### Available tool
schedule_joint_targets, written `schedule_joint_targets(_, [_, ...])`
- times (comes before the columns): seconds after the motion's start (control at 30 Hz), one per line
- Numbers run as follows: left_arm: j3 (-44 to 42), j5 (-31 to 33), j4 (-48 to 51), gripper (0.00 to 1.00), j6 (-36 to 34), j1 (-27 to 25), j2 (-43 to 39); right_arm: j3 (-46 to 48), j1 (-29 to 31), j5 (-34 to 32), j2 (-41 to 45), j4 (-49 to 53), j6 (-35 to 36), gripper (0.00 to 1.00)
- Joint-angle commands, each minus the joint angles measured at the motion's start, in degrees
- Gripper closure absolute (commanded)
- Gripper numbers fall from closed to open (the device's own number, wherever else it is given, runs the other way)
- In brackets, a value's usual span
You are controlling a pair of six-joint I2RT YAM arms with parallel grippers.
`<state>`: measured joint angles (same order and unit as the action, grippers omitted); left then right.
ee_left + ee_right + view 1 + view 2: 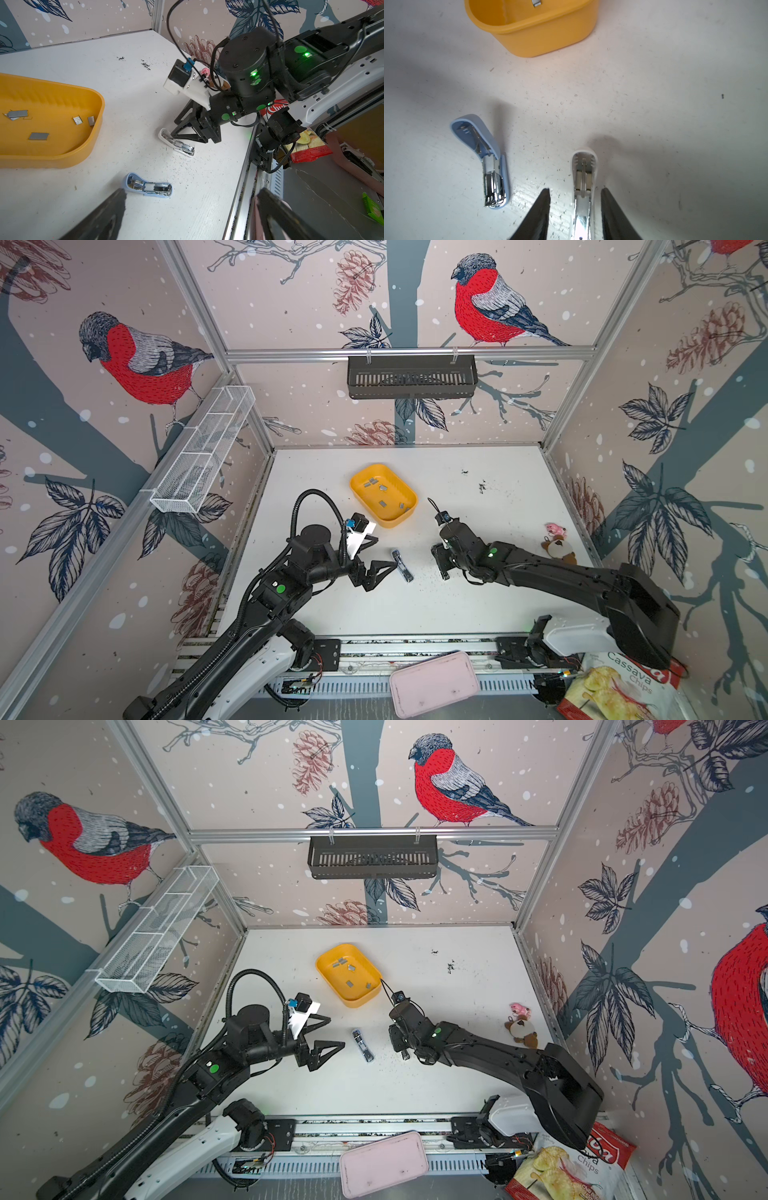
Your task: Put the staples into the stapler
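We put the job at an early stage, w/ nothing loaded yet. The staples [382,503] lie loose as short grey strips in the yellow tray [392,524], and none is in either claw.

Two mini staplers lie swung open flat on the table, chrome channels up. The blue stapler [402,566] sits between the arms, and the white stapler [583,182] sits under the right arm. Neither channel seems to hold a strip, but glare on the chrome keeps us from being sure.

- **Left claw** [387,553]: spread wide and empty, well above the blue stapler and not touching it.
- **Right claw** [575,189]: partly spread, hovering above the white stapler. It has no grip.

What's left is to pick a strip from the tray, seat it in a channel and close the stapler.

Hard to read:
- The white stapler is nearly all hidden by the right arm in both top views.
- The right wrist view cuts off its rear end and most of the tray.
- One or two strips overlap, so the exact count is unclear.
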<state>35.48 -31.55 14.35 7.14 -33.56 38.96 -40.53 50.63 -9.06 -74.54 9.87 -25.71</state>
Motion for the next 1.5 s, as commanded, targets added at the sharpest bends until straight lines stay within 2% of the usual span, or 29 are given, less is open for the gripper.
schedule_joint_targets(0.0, [0.1,1.0,-1.6,0.02,1.1,0.0,0.3,0.9,0.2,-0.5,4.3,-2.6,-1.0,0.58])
schedule_joint_targets(0.2, [0.6,5.0,-0.8,0.03,5.9,0.1,2.3,2.3,0.1,-0.8,13.5,-3.5,-1.4,0.56])
schedule_joint_targets(0.33, [1.7,8.9,-0.5,0.08,9.4,0.1,5.3,3.3,0.2,-1.6,19.9,-3.0,-1.6,0.53])
schedule_joint_targets(0.43, [4.2,9.8,-0.7,0.10,10.4,0.2,8.8,4.9,0.1,-2.1,24.1,-3.6,-1.5,0.51])
schedule_joint_targets(0.6, [10.8,15.5,0.9,0.15,11.5,0.6,16.4,7.5,-0.5,-2.2,28.5,-4.6,-1.1,0.50])
schedule_joint_targets(0.9, [26.4,27.3,5.4,0.22,10.0,1.8,35.8,7.9,-0.8,-1.5,29.3,-4.0,1.3,0.46])
schedule_joint_targets(1.07, [33.3,35.8,6.1,0.32,8.8,2.4,46.6,8.0,-0.8,-1.1,30.0,-4.0,1.6,0.46])
schedule_joint_targets(1.2, [39.1,37.4,6.3,0.35,3.9,3.2,56.0,8.3,-0.8,-0.7,31.1,-3.8,1.5,0.45])
schedule_joint_targets(1.47, [53.1,36.0,10.6,0.39,-0.2,7.5,73.3,9.0,-0.9,-0.6,32.3,-2.8,0.7,0.44])
